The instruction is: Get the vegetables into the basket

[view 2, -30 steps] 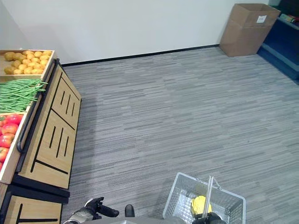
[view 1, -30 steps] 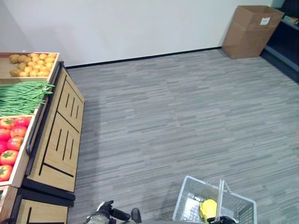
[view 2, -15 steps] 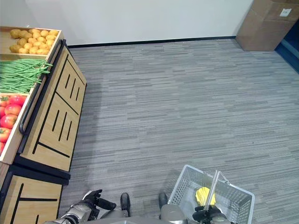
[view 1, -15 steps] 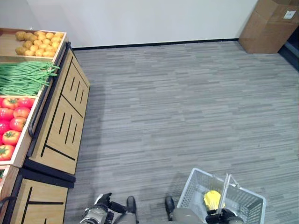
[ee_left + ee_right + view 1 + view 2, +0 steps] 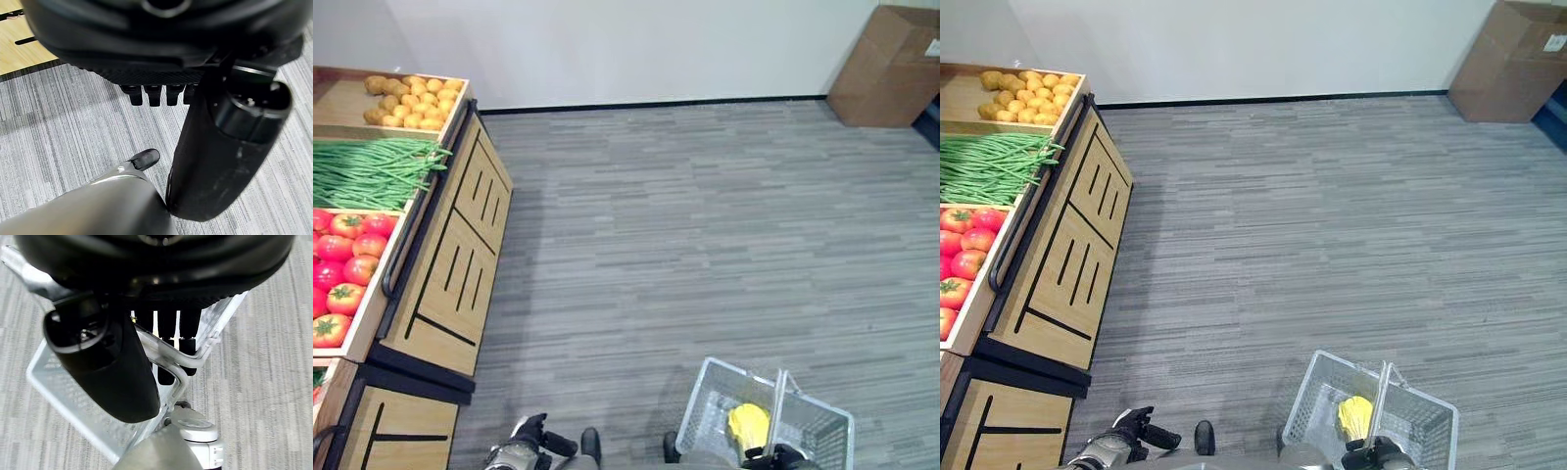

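A yellow vegetable (image 5: 748, 423) lies inside the white wire basket (image 5: 710, 401) at the lower right of the head views, just beside the basket's metal handle (image 5: 166, 359). The right hand (image 5: 112, 367) grips that handle — its fingers (image 5: 166, 345) are curled over the bar, with the thumb on the near side. The basket hangs low over the grey plank floor (image 5: 705, 225).

At the bottom edge, left of centre, the left hand (image 5: 530, 434) hangs free with nothing in it; in its wrist view the fingers (image 5: 152, 94) are spread open, their tips showing beside the thumb.

Along the left edge stands a wooden produce stand (image 5: 450, 264). Its crates hold potatoes (image 5: 411, 98) at the upper left, green beans (image 5: 372, 171) below them, and tomatoes (image 5: 347, 264) lower still — all well apart from the basket. A cardboard box (image 5: 886, 64) sits in the upper right corner against the white wall (image 5: 656, 44).
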Available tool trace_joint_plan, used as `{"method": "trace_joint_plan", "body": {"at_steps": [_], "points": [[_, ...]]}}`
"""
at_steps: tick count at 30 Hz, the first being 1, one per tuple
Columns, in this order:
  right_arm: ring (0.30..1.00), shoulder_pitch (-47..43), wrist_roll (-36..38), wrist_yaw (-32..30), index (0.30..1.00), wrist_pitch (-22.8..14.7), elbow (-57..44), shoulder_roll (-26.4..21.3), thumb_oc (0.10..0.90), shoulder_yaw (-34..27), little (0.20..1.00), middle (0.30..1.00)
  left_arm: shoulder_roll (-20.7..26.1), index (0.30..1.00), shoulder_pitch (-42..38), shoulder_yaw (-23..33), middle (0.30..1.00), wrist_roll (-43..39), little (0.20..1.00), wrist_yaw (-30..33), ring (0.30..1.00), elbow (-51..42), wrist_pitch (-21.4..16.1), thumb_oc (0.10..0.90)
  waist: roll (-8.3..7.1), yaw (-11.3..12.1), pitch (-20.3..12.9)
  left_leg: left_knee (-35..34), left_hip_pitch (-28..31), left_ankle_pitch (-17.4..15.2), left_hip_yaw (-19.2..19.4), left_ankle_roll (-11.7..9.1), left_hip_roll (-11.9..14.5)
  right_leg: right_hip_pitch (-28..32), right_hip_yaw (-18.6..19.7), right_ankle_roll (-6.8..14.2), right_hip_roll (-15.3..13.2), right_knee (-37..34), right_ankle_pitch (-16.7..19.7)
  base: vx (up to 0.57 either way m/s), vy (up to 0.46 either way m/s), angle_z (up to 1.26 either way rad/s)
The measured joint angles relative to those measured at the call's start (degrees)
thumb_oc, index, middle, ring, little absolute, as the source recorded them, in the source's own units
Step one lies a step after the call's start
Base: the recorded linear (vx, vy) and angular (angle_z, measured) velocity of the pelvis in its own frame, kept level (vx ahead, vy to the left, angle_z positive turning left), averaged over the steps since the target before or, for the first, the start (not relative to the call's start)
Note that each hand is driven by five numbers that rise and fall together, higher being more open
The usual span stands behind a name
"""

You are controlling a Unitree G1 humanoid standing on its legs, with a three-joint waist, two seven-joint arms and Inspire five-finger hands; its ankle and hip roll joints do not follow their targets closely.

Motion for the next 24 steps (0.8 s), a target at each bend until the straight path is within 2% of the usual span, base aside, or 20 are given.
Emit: {"method": "trace_joint_plan", "body": {"at_steps": [3, 7, 9, 10, 12, 13, 14, 15, 16, 17, 18, 19, 20, 21, 22, 23, 24], "points": [[0.300, 0.5, 0.0, 0.0, 0.300, -0.1, 0.1, 0.0, 0.400, 0.2, 0.300, 0.300, -0.2, 1.000, 0.5, 0.1, 1.000, -0.1, 1.000, 0.4, 1.000, 0.0, 0.0, 0.900, 0.23, 0.2, -1.0, 0.0, -0.7, 0.0, -1.5, 0.0, 0.2, 0.1, -1.3, -0.3, 0.3, 0.0, -0.2, 0.03, -0.096, 0.25], [0.300, 1.8, 0.0, 0.1, 0.300, 0.0, -0.1, 0.0, 0.400, 1.3, 0.300, 0.300, -0.6, 1.000, 0.6, 1.3, 1.000, -1.3, 1.000, 0.8, 1.000, 0.1, -0.1, 0.900, 0.50, 1.8, -1.5, 0.0, -1.9, 0.6, -4.9, -0.4, 0.6, 0.8, -4.8, -1.4, 1.3, 0.0, -0.7, 0.01, -0.129, 0.47], [0.300, 2.0, 0.0, 0.1, 0.300, 0.1, -0.2, 0.0, 0.400, 2.0, 0.300, 0.300, -1.1, 1.000, 0.3, 1.2, 1.000, -2.3, 1.000, 0.8, 1.000, 0.0, -0.2, 0.900, 1.11, 3.1, -1.8, 0.2, -3.2, 1.8, -8.2, -0.3, 0.8, 1.2, -8.0, -2.5, 2.2, 0.1, -1.0, -0.02, -0.154, 0.72], [0.300, 2.2, 0.0, 0.0, 0.300, 0.2, 0.1, 0.0, 0.400, 2.3, 0.300, 0.300, -1.1, 1.000, 0.1, 1.3, 1.000, -2.4, 1.000, 0.7, 1.000, 0.0, -0.2, 0.900, 0.96, 3.2, -1.8, 0.0, -3.5, 2.1, -8.9, -0.8, 0.8, 1.2, -9.0, -2.8, 1.8, 0.1, -0.9, -0.03, -0.163, 0.76], [0.300, 1.9, -0.1, 0.0, 0.300, 0.4, 0.6, -0.2, 0.400, 2.8, 0.300, 0.300, -1.8, 1.000, -0.8, 1.1, 1.000, -2.7, 1.000, 0.8, 1.000, 0.0, -0.3, 0.900, 2.02, 4.6, -1.6, 0.7, -5.1, 4.4, -13.2, -1.9, 0.8, 1.8, -12.8, -3.5, 3.3, 0.3, -1.8, -0.04, -0.130, 1.07], [0.300, 2.1, -0.1, -0.1, 0.300, 0.4, 1.0, -0.2, 0.400, 3.3, 0.300, 0.300, -2.1, 1.000, -1.5, 1.2, 1.000, -2.9, 1.000, 0.8, 1.000, 0.0, -0.3, 0.900, 1.76, 4.4, -1.2, 0.5, -5.9, 5.7, -15.0, -3.6, 0.5, 1.6, -14.9, -3.9, 2.7, 0.1, -2.1, -0.04, -0.121, 1.08], [0.300, 1.3, -0.2, 0.0, 0.300, 0.5, 1.2, -0.3, 0.400, 3.3, 0.300, 0.300, -2.1, 1.000, -1.6, 1.2, 1.000, -3.3, 1.000, 0.8, 1.000, 0.0, -0.3, 0.900, 2.18, 5.2, -1.0, 0.3, -6.5, 6.9, -15.0, -4.0, 0.3, 1.9, -15.9, -3.9, 3.5, 0.3, -2.4, -0.04, -0.119, 1.17], [0.300, 1.3, -0.6, -0.1, 0.300, 0.4, 1.1, -0.4, 0.400, 3.3, 0.300, 0.300, -2.4, 1.000, -2.8, 1.4, 1.000, -3.5, 1.000, 0.8, 1.000, 0.0, -0.4, 0.900, 2.14, 5.7, -0.3, 1.1, -8.6, 9.2, -15.3, -4.9, -0.5, 1.4, -18.6, -4.6, 3.4, 0.9, -2.9, -0.04, -0.057, 0.97], [0.300, 1.1, -0.7, -0.1, 0.300, 0.5, 1.2, -0.3, 0.400, 3.4, 0.300, 0.300, -2.3, 1.000, -3.5, 1.6, 1.000, -3.5, 1.000, 0.8, 1.000, 0.0, -0.4, 0.900, 1.19, 5.7, 0.2, 0.8, -9.1, 11.2, -15.4, -5.9, -0.8, 1.0, -20.4, -5.0, 2.2, 0.6, -2.9, -0.09, -0.018, 0.98], [0.300, 0.3, -1.2, -0.1, 0.300, 0.4, 1.2, -0.2, 0.400, 3.9, 0.300, 0.300, -1.7, 1.000, -3.2, 3.1, 1.000, -4.6, 1.000, 0.7, 1.000, 0.0, -0.5, 0.900, -0.53, 7.0, 0.7, 2.2, -8.7, 7.8, -12.7, -6.0, -2.0, 1.1, -21.7, -6.0, 0.2, 0.6, -2.0, -0.15, -0.001, 0.46], [0.300, 0.3, -1.9, -0.1, 0.300, 0.2, 0.7, -0.3, 0.400, 3.9, 0.300, 0.300, -1.4, 1.000, -3.2, 3.7, 1.000, -4.6, 1.000, 0.8, 1.000, 0.1, -0.5, 0.900, -1.21, 7.2, 0.8, 3.7, -8.7, 5.8, -10.1, -5.5, -2.2, 1.3, -22.3, -5.9, -0.6, 0.5, -1.8, -0.14, 0.025, 0.50], [0.300, 0.3, -2.3, -0.1, 0.300, 0.0, -0.1, -0.7, 0.400, 3.9, 0.300, 0.300, -0.6, 1.000, -3.4, 3.5, 1.000, -4.5, 1.000, 0.8, 1.000, 0.1, -0.5, 0.900, -1.94, 6.0, 1.1, 6.4, -8.7, 3.3, -3.2, -4.2, -1.4, 1.5, -24.4, -5.8, -2.0, 0.3, -1.6, -0.09, 0.025, 0.58], [0.300, 0.3, -2.3, -0.1, 0.300, 0.0, -0.5, -0.9, 0.400, 3.7, 0.300, 0.300, -0.3, 1.000, -3.4, 3.5, 1.000, -4.4, 1.000, 0.9, 1.000, 0.1, -0.4, 0.900, -2.02, 5.2, 1.2, 7.5, -8.7, 2.4, 0.4, -3.8, -0.6, 1.8, -25.1, -5.7, -2.3, 0.1, -1.7, -0.07, 0.026, 0.98], [0.300, 0.3, -2.3, -0.3, 0.300, -0.1, -1.4, -1.4, 0.400, 3.6, 0.300, 0.300, 0.2, 1.000, -3.5, 3.2, 1.000, -3.7, 1.000, 0.9, 1.000, 0.6, 0.2, 0.900, -1.87, 3.2, 1.3, 9.7, -8.5, 0.7, 8.8, -3.9, 2.3, 1.9, -27.8, -5.7, -2.9, 0.1, -1.6, -0.05, 0.022, 0.99], [0.300, 0.2, -2.3, -0.4, 0.300, -0.1, -2.0, -1.5, 0.400, 3.3, 0.300, 0.300, 0.6, 1.000, -3.3, 3.3, 1.000, -3.3, 1.000, 1.1, 1.000, 0.8, 0.5, 0.900, -1.64, 2.1, 1.4, 11.5, -8.3, 0.4, 15.5, -4.0, 5.3, 1.9, -29.4, -5.7, -2.8, 0.1, -1.6, -0.05, 0.038, 1.03], [0.300, 0.2, -2.3, -0.4, 0.300, -0.1, -2.5, -1.7, 0.400, 3.3, 0.300, 0.300, 1.4, 1.000, -3.2, 3.2, 1.000, -3.2, 1.000, 1.2, 1.000, 0.7, 1.0, 0.900, -1.47, 1.4, 1.7, 11.7, -7.5, 0.3, 19.1, -4.1, 7.9, 1.6, -31.2, -5.5, -2.9, 0.1, -1.5, 0.00, 0.045, 1.09], [0.300, 0.2, -2.3, -0.5, 0.300, -0.2, -2.8, -2.0, 0.400, 2.9, 0.300, 0.300, 1.9, 1.000, -3.0, 3.2, 1.000, -2.4, 1.000, 1.1, 1.000, 0.6, 1.8, 0.900, -0.95, 0.7, 2.0, 10.2, -5.2, 0.3, 26.7, -5.0, 11.1, 1.5, -33.7, -4.9, -2.9, 0.0, -1.3, 0.08, 0.067, 1.03]]}}
